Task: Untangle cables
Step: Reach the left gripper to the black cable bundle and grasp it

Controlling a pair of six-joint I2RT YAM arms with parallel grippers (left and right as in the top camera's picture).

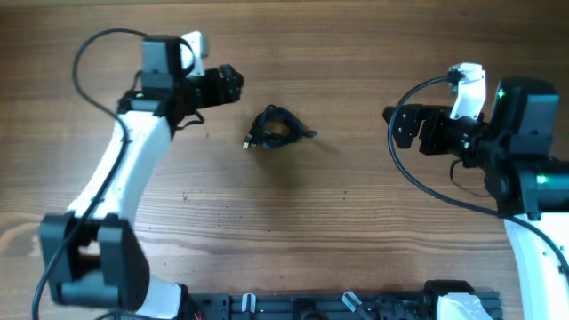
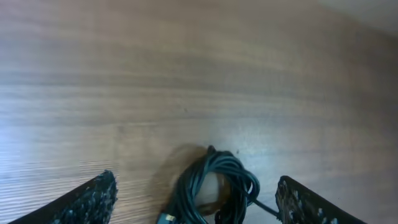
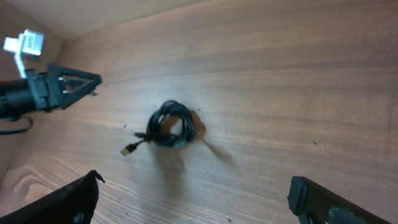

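One knotted clump of cables in the middle of the tabletop, near the left tool, well apart from the right tool; both tools spread apart, empty. Easy to clamp several strands together and so tighten the knot, or drag the whole clump.

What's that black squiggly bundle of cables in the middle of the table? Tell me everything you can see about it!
The cables are thin, black, rubbery-looking cords wound together into one small round clump with a gap in the middle. One short end pokes out and finishes in a little gold-tipped plug. The clump lies flat on the wooden table, near its middle, and only the table touches it.
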